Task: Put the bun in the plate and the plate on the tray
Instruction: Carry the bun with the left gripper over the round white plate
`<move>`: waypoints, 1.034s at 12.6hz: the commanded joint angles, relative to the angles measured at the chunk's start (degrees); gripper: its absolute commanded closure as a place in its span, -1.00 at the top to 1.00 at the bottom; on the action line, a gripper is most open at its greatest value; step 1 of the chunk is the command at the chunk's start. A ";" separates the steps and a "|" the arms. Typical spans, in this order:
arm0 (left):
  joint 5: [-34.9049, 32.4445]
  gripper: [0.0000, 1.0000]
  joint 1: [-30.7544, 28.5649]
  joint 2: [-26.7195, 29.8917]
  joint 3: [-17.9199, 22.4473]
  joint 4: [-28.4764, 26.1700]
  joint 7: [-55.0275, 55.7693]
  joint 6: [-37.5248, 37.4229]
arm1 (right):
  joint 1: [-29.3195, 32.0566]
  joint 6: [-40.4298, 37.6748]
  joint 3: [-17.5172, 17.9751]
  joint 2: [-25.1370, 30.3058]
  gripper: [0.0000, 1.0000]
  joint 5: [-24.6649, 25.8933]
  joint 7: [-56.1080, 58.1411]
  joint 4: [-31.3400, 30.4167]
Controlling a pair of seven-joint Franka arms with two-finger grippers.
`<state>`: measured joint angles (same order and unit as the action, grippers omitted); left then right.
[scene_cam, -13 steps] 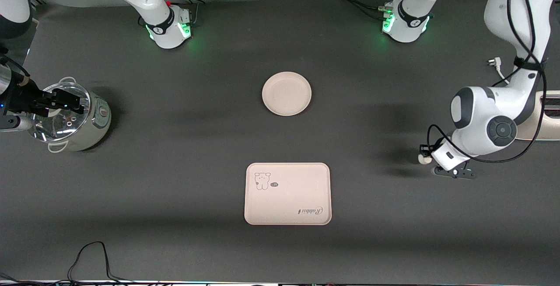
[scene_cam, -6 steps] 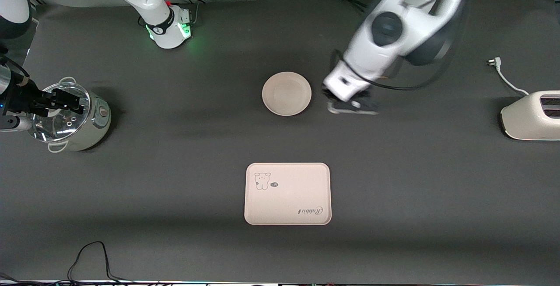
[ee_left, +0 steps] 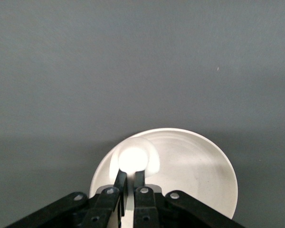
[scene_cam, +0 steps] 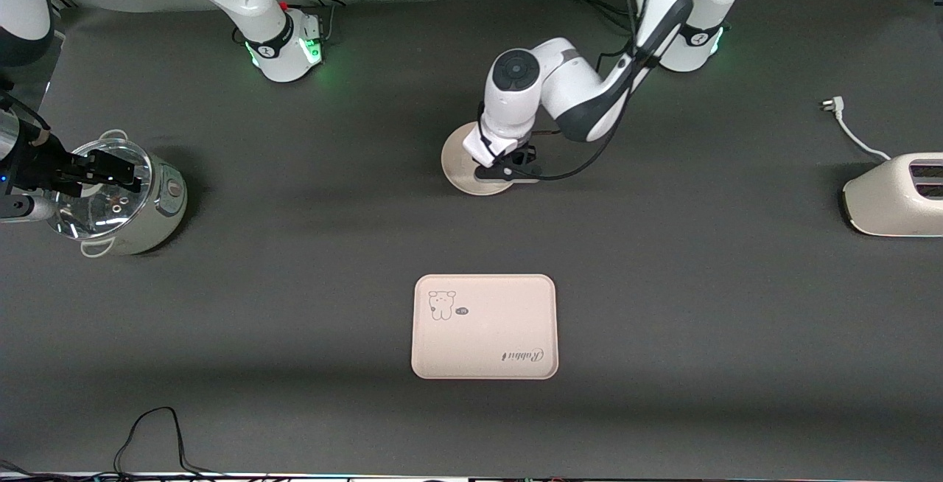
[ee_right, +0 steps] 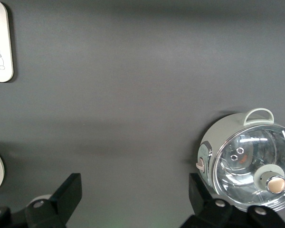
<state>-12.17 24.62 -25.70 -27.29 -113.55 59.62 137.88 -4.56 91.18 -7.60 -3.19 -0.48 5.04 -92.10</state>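
My left gripper (scene_cam: 502, 172) is over the round cream plate (scene_cam: 460, 161), which lies on the table toward the robots' bases. In the left wrist view its fingers (ee_left: 121, 176) are shut on the small cream-white bun (ee_left: 133, 159), held over the plate (ee_left: 194, 166) near its rim. The hand hides the bun in the front view. The rectangular tray (scene_cam: 484, 326) with the bear drawing lies nearer the front camera than the plate. My right gripper (scene_cam: 103, 171) is open and empty and waits over the pot; its fingers stand wide apart (ee_right: 133, 194).
A pot with a glass lid (scene_cam: 125, 198) stands at the right arm's end, also seen in the right wrist view (ee_right: 249, 161). A cream toaster (scene_cam: 895, 194) with its cable (scene_cam: 847, 128) stands at the left arm's end. A black cable (scene_cam: 155, 430) lies near the front edge.
My left arm has swung from beside the toaster across the table to over the plate, carrying the bun. The right arm has not moved.
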 commanded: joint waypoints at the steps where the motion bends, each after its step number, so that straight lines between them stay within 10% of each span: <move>1: -1.98 -1.00 1.48 -2.85 1.10 3.15 3.47 -0.42 | 0.08 -0.56 0.13 0.20 1.00 1.18 -0.56 0.08; 4: -2.06 -0.74 1.92 -3.83 1.10 3.16 5.77 0.28 | 0.08 -0.56 0.04 0.20 1.00 1.18 -0.56 -0.01; 5: -2.06 0.63 2.10 -3.83 1.10 2.99 5.85 0.19 | 0.08 -0.56 0.04 0.20 1.00 1.18 -0.56 -0.01; 6: -2.06 1.00 2.10 -3.83 1.19 2.99 5.94 0.02 | 0.08 -0.56 0.04 0.20 1.00 1.18 -0.56 -0.01; 13: -2.06 1.00 1.40 -3.31 1.19 3.16 5.68 -1.38 | 0.08 -0.56 0.04 0.20 1.00 1.18 -0.56 -0.10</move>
<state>-13.03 25.47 -29.36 -26.83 -111.23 64.01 137.89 -4.56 91.16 -7.71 -3.20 -0.48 5.04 -92.20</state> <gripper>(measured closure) 0.084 0.000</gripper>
